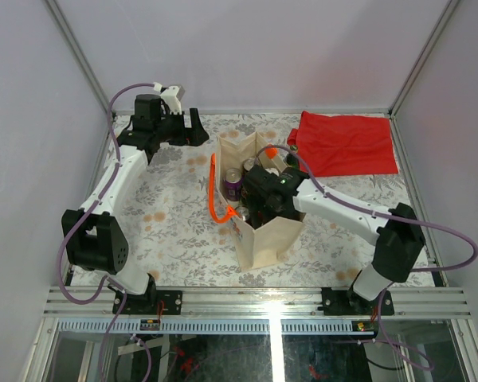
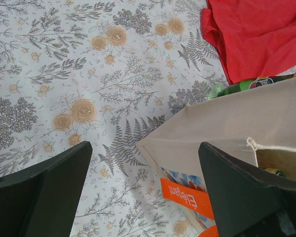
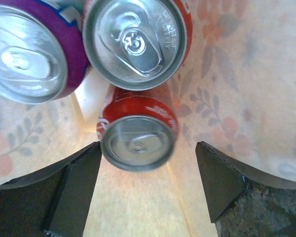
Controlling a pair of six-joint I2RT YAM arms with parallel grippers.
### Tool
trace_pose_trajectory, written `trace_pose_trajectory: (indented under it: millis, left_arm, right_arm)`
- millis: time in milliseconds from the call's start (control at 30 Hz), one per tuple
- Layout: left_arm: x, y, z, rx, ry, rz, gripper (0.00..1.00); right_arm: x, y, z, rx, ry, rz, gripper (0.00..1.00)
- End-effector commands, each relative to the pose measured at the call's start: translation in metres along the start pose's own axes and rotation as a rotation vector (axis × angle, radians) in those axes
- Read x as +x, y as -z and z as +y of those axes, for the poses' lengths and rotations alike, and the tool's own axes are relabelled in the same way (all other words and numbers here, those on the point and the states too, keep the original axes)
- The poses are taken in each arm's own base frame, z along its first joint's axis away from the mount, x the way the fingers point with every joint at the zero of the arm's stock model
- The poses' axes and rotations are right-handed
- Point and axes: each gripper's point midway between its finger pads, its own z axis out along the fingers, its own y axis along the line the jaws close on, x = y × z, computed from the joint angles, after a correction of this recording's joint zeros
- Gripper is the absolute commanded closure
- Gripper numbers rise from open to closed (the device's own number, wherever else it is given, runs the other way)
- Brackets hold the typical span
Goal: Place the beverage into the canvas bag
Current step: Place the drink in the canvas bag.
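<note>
The canvas bag (image 1: 267, 239) stands upright mid-table with its mouth open and an orange handle (image 1: 213, 195) hanging over its left side. My right gripper (image 1: 259, 199) reaches down into it. In the right wrist view the right gripper (image 3: 148, 145) is open. A blurred red beverage can (image 3: 137, 140) sits top-up just below its jaws; the right finger is well apart from it and the left finger is close by its rim. A second red can (image 3: 135, 42) and a purple can (image 3: 29, 54) stand beside it. My left gripper (image 1: 197, 127) hovers open and empty at the back left.
A flat red cloth (image 1: 346, 143) lies at the back right. In the left wrist view the left gripper (image 2: 144, 148) looks down past the bag's wall (image 2: 237, 113), with a green bottle (image 2: 241, 86) behind it. Enclosure walls ring the flowered tablecloth (image 1: 167, 223).
</note>
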Motion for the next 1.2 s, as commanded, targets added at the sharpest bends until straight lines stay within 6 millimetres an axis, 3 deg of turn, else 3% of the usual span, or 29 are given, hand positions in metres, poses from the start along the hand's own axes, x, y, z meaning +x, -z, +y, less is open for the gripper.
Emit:
trace_pose_trajectory:
  millis: [0,367,500,633,833,1033,1067,1167]
  left_arm:
    - [-0.013,0.006,-0.004,0.020,-0.040,-0.052,0.11]
    - [-0.013,0.006,-0.003,0.017,-0.038,-0.051,0.11]
    - [-0.015,0.008,-0.004,0.016,-0.041,-0.057,0.11]
    - [-0.015,0.009,-0.005,0.015,-0.042,-0.057,0.11]
    - [-0.018,0.013,-0.006,0.017,-0.046,-0.066,0.11]
    - [-0.023,0.017,-0.008,0.013,-0.050,-0.082,0.11]
    - [-0.022,0.017,-0.008,0.012,-0.051,-0.080,0.11]
    - [-0.023,0.018,-0.009,0.012,-0.051,-0.081,0.11]
  right_arm:
    - [-0.035,0.048,-0.005,-0.023,0.000,-0.196,0.16]
    - [-0.082,0.102,0.000,-0.092,-0.042,-0.439,0.16]
    - [-0.106,0.137,0.000,-0.123,-0.074,-0.572,0.17]
    - [-0.130,0.173,-0.005,-0.118,-0.098,-0.691,0.17]
    - [-0.164,0.208,-0.025,-0.049,-0.166,-0.846,0.19]
    - [-0.214,0.206,-0.073,0.086,-0.256,-0.815,0.21]
    - [-0.226,0.185,-0.080,0.121,-0.258,-0.744,0.22]
    - [-0.244,0.162,-0.113,0.185,-0.292,-0.612,0.23]
